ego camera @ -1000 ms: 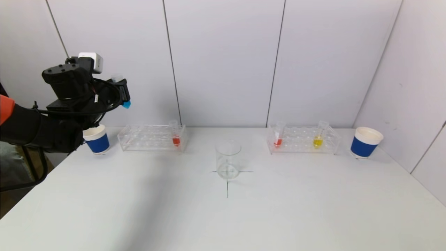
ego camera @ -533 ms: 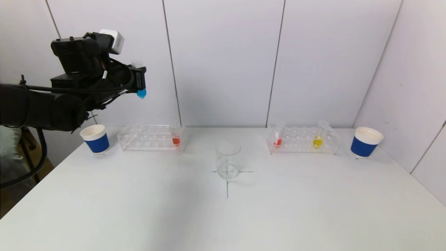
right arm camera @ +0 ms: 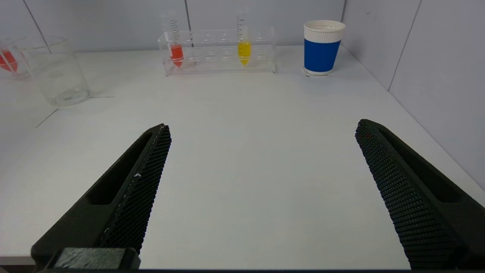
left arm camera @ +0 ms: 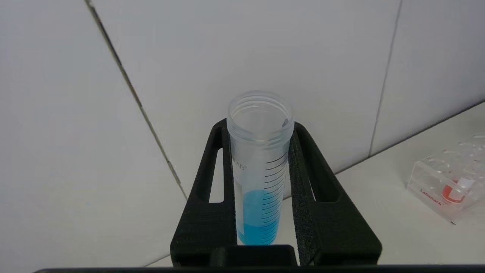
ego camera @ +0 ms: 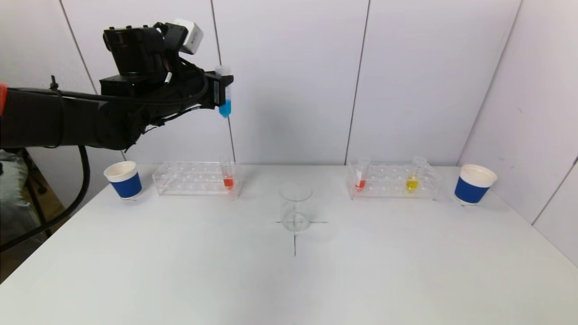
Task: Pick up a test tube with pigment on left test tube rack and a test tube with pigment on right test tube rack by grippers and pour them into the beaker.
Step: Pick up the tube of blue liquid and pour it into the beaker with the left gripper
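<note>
Standing near the tabletop's rear left corner: a ribbed paper cup (ego camera: pixel 123 179), white with a blue band. Just beside it along the rear edge, sitting: the left test tube rack (ego camera: pixel 197 178), clear boxy plastic, carrying one upright tube of red pigment (ego camera: pixel 228 174) at its right end. Hanging high above that rack: the left gripper (ego camera: pixel 222 91), matte black with textured pads, clamping a clear graduated plastic tube of blue pigment (left arm camera: pixel 260 167); long axis standing roughly vertical, threaded open mouth pointing up, conical blue-filled tip pointing down, well apart from everything on the table. Resting at the tabletop's middle, on a drawn cross: the beaker (ego camera: pixel 295 206), a clear glass cylinder, looking empty. Sitting along the rear edge farther right: the right test tube rack (ego camera: pixel 393 181), also clear plastic, holding a red-filled tube (ego camera: pixel 361 174) at its left end and a yellow-filled tube (ego camera: pixel 414 174) toward its right, both leaning slightly. Standing near the rear right corner: a second blue-banded cup (ego camera: pixel 474 184). Hovering low near the front right edge: the right gripper (right arm camera: pixel 261 132), mesh-textured fingers spread wide, grasping nothing.
</note>
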`<state>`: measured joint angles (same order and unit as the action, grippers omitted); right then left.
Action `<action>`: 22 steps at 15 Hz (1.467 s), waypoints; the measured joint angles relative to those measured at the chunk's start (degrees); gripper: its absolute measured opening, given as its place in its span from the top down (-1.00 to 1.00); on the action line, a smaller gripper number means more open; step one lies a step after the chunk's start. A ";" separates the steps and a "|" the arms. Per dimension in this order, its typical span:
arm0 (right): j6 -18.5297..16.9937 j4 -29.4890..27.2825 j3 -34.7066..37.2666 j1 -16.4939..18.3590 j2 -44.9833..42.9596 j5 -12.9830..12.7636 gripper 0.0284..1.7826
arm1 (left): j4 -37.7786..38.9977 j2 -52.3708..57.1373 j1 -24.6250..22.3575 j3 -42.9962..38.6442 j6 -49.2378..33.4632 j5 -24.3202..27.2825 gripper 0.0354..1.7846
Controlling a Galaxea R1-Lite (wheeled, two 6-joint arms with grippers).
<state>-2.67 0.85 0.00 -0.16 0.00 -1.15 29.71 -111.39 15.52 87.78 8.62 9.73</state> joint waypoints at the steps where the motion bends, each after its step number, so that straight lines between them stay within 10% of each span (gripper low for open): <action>1: 0.00 0.00 0.00 0.00 0.00 0.00 -0.99 | -0.11 -1.13 0.44 1.33 0.48 1.27 0.55; 22: 0.00 0.00 0.00 0.02 0.00 0.00 -0.99 | -0.35 -12.43 5.49 4.63 23.54 24.64 0.55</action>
<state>-2.67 0.85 0.00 -0.13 0.00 -1.15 29.35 -123.82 21.00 92.42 32.16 34.37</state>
